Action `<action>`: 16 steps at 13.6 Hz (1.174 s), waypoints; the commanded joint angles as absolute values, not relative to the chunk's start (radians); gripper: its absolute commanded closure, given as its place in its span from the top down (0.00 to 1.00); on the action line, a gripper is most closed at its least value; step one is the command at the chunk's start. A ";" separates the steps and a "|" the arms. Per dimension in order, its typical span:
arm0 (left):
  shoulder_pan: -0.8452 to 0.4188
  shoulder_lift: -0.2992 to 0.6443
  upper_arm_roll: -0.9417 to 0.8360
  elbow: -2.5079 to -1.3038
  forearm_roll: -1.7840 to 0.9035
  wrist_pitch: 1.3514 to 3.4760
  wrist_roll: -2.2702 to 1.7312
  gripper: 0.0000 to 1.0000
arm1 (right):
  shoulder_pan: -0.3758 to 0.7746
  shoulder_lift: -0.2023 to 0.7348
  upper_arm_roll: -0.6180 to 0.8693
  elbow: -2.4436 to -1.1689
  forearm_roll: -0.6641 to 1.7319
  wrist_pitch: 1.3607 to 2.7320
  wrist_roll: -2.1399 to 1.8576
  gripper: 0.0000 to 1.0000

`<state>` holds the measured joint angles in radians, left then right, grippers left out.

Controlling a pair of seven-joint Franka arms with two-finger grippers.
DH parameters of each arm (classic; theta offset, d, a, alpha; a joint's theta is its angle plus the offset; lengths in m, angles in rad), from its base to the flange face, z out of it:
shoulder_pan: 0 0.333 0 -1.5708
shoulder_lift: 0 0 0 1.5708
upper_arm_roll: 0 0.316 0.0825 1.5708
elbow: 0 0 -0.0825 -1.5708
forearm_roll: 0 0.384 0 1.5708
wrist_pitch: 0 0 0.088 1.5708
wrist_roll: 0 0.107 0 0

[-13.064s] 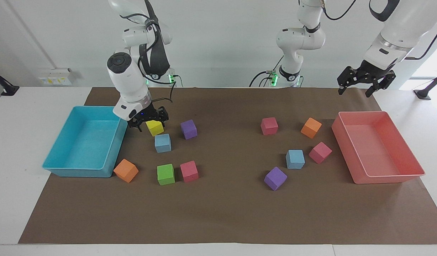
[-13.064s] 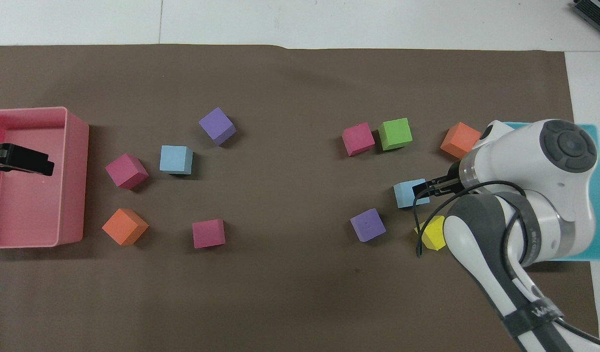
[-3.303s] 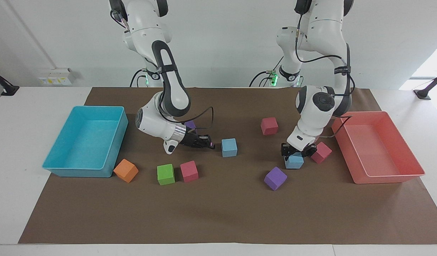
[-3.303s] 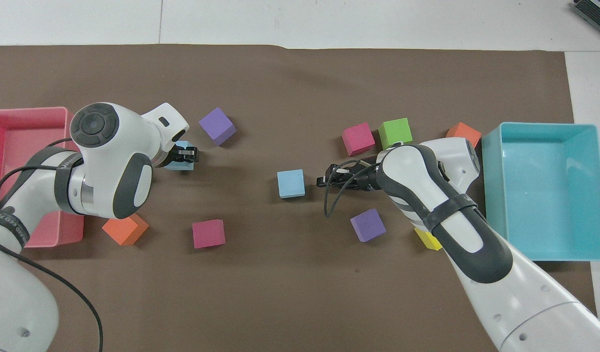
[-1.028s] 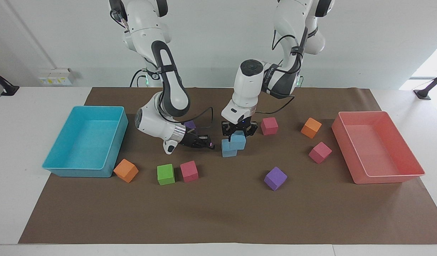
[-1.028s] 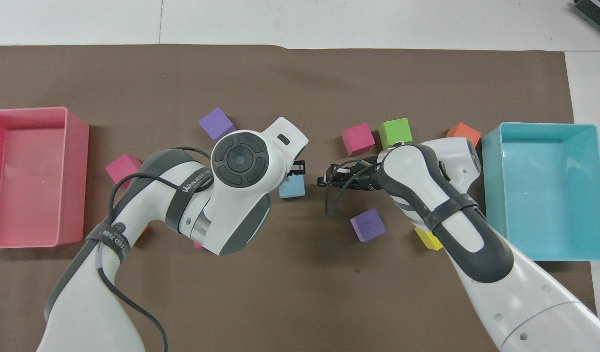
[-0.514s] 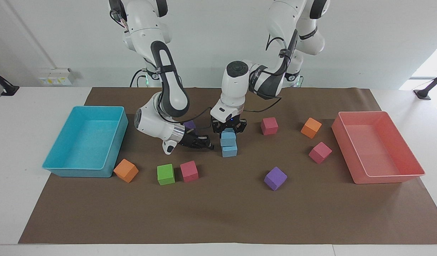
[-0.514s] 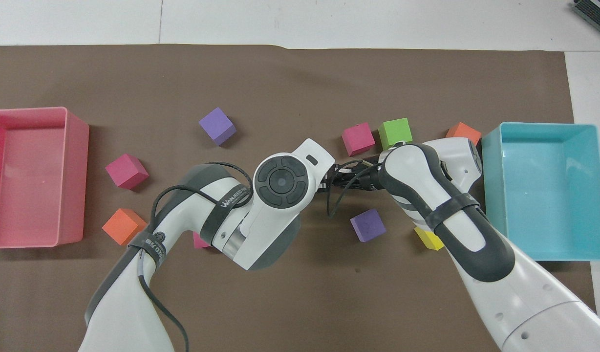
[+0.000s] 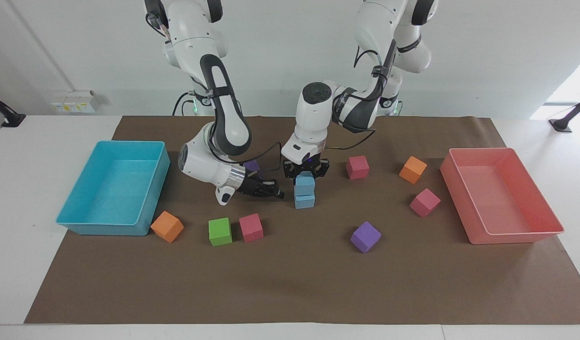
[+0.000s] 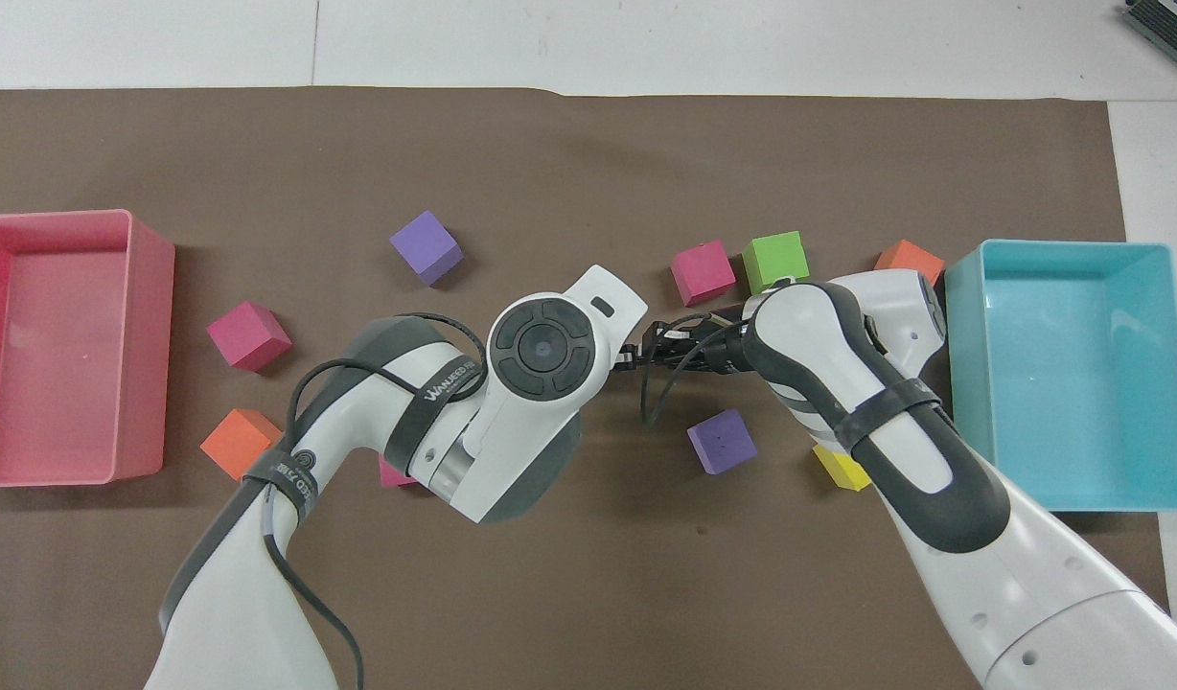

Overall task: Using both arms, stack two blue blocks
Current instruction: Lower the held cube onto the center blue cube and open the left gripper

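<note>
left end effector (image 9: 305, 173) — grips upper blue block (image 9: 305, 182) | on lower blue block (image 9: 304, 200)

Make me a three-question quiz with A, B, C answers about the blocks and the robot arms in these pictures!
1. Where is the top blue block?
A. in the pink tray
B. on the other blue block
C. beside the green block

2. How many purple blocks show in the overhead view?
A. two
B. one
C. four

3. What is the left end effector doing?
A. hanging over the turquoise tray
B. gripping an orange block
C. shut on the top blue block

Answers:
1 B, the two blue blocks stand stacked mid-table.
2 A, one purple block lies farther out and another purple block lies nearer the robots.
3 C, its fingers clasp the top blue block's sides.
</note>
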<state>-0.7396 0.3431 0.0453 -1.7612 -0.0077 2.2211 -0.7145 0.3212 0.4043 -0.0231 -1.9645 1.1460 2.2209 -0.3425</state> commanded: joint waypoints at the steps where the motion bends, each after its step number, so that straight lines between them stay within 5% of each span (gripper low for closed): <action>1: -0.713 0.350 0.046 -1.749 0.002 2.226 -0.721 0.00 | 0.311 0.402 -0.017 -1.974 1.184 2.218 -0.391 0.00; 16: -0.726 0.368 0.044 -1.755 -0.008 2.266 -0.699 0.00 | 0.310 0.402 -0.017 -1.974 1.184 2.220 -0.391 0.00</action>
<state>-0.7158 0.3596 0.0366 -1.7592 -0.0077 2.2604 -0.7101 0.3212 0.4043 -0.0231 -1.9645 1.1460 2.2209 -0.3426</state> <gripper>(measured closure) 0.414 0.991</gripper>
